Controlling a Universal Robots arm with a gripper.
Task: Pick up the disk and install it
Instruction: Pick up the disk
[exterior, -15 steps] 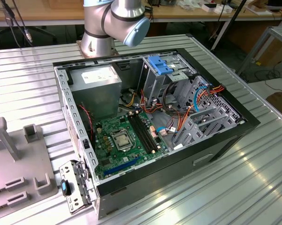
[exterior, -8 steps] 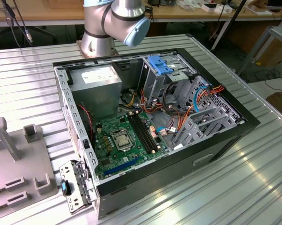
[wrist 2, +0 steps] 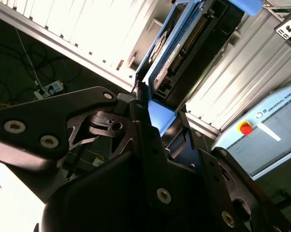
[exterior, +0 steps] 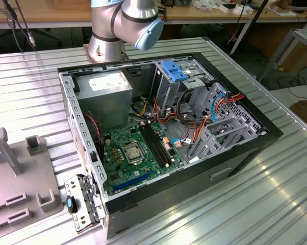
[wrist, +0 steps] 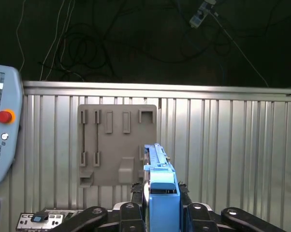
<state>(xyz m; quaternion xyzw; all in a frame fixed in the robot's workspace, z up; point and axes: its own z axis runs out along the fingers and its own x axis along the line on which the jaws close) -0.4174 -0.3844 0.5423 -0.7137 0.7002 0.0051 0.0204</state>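
Exterior view, computer case (exterior: 204,184): lies open-sided on the ribbed metal surface (exterior: 276,204), just beside the grey fixture plate (exterior: 10,181), on the exterior view's right of it.
Exterior view, motherboard (exterior: 133,153): green, flat on the case floor, in the part of the case nearer the fixture plate.
Exterior view, blue bracket (exterior: 175,70): sits atop the drive cage inside the case, well apart from the fixture plate.
Exterior view, arm base (exterior: 110,35): stands behind the case, well apart from the fixture plate.
Second wrist view, jaws: clenched on the blue-railed end of the disk (wrist 2: 177,53).
Second wrist view, disk: held on edge, jutting out from the jaws, lifted clear of the surface.
Second wrist view, teach pendant (wrist 2: 269,123): pale, with a red button.
First wrist view, disk (wrist: 160,193): seen edge-on, blue carrier rail up front, gripped from both sides, in line with the edge of the fixture plate (wrist: 117,140); how high above it cannot be told.
First wrist view, teach pendant (wrist: 3,135): well apart from the fixture plate.
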